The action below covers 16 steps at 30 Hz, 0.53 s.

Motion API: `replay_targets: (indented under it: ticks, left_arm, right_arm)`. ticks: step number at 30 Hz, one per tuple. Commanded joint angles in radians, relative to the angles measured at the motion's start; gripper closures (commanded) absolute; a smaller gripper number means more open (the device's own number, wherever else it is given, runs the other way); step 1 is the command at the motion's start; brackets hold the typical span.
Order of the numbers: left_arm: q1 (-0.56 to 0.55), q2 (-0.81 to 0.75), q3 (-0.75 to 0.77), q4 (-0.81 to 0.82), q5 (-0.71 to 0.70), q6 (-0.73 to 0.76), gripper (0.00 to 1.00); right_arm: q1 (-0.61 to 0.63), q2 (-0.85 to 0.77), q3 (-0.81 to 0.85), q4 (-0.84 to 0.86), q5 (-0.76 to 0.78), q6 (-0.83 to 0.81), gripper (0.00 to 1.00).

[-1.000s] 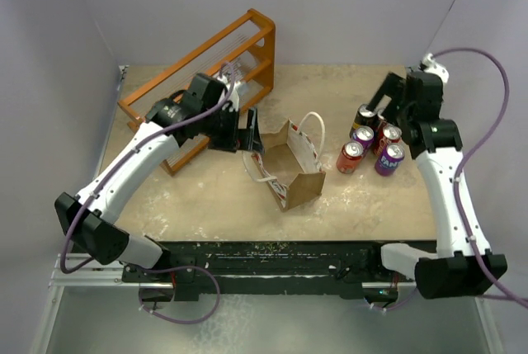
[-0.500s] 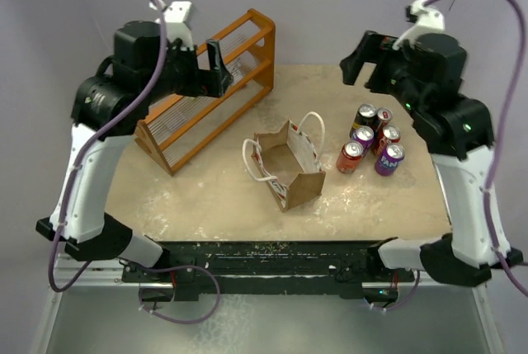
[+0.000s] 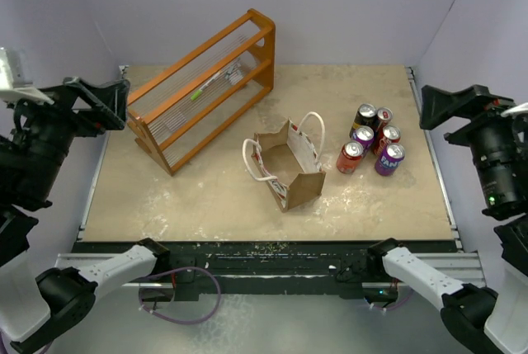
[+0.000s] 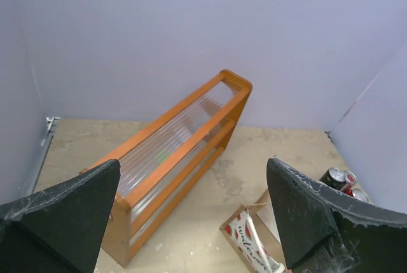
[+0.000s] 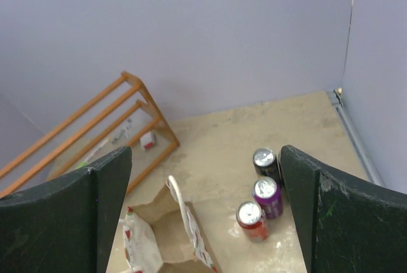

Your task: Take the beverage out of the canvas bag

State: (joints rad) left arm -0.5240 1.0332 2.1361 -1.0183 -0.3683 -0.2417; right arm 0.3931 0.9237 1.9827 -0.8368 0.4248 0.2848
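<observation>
The canvas bag (image 3: 286, 166) stands open in the middle of the table, tan with white loop handles and a red-marked white panel. Its inside looks brown, and no can shows in it. Several beverage cans (image 3: 373, 139) stand in a cluster to its right. My left gripper (image 3: 99, 100) is raised high at the far left, open and empty. My right gripper (image 3: 450, 105) is raised high at the far right, open and empty. The left wrist view shows the bag's corner (image 4: 254, 244) at its bottom edge. The right wrist view shows the bag (image 5: 162, 244) and cans (image 5: 267, 193) from a distance.
An orange wooden rack (image 3: 206, 90) with clear shelves lies tilted at the back left and also shows in the left wrist view (image 4: 181, 152). Grey walls enclose the table on three sides. The dark rail with the arm bases (image 3: 264, 259) runs along the near edge.
Both arms have lifted up and swung back outward. The left gripper left the bag's side and the right gripper left the cans. The bag and cans have not moved.
</observation>
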Motion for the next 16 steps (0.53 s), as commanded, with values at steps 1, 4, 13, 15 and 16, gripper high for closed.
replay_targets:
  ticks: [1,4,13,15,16]
  left_arm:
    - [0.004,0.009,-0.034,-0.009,-0.093,0.011,0.01]
    - [0.004,-0.002,-0.048,-0.021,-0.102,0.001,0.01]
    - [0.005,0.008,-0.074,-0.025,-0.115,0.010,0.01]
    - [0.005,0.010,-0.082,-0.022,-0.111,0.011,0.01]
    - [0.004,0.011,-0.085,-0.021,-0.107,0.012,0.01]
  right_arm:
    - [0.000,0.038,-0.083,-0.013,0.032,0.046,0.00]
    - [0.000,0.043,-0.103,-0.016,0.043,0.064,0.00]
    - [-0.001,0.074,-0.089,-0.018,0.056,0.060,0.00]
    - [0.000,0.066,-0.106,0.013,0.027,0.022,0.00]
    - [0.000,0.070,-0.094,0.012,0.039,0.030,0.00]
